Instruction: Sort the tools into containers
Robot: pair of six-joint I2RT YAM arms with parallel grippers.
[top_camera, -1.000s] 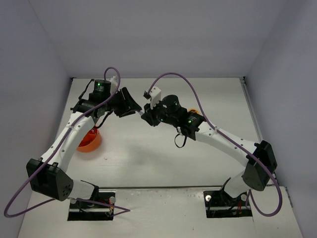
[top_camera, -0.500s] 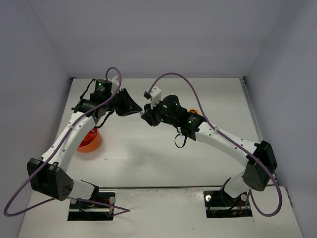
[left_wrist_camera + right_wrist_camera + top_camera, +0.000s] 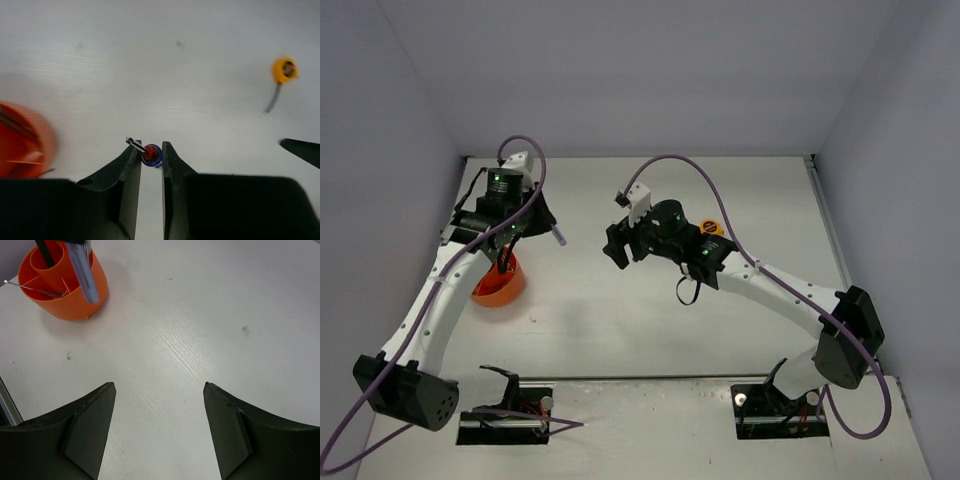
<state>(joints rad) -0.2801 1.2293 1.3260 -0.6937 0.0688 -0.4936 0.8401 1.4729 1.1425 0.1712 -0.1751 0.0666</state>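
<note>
Left gripper [image 3: 150, 145] clamped a blue-and-red screwdriver [image 3: 150, 155] just beside the orange divided tub [image 3: 75, 302], right gripper [image 3: 160, 390] hung wide apart and empty well right of that tub, white wood-grained tabletop [image 3: 200, 315] lay under it, pale lilac walls [image 3: 650, 70] stood behind.

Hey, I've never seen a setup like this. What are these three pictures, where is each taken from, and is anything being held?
Two robot arms are bolted to a white table. One picture looks down on both; the other two come from cameras on each wrist, looking past its fingers. The left gripper is shut on a small blue-and-red screwdriver. The right gripper is open and empty. On the table sit an orange divided tub with tools inside and a yellow tape measure.
</note>
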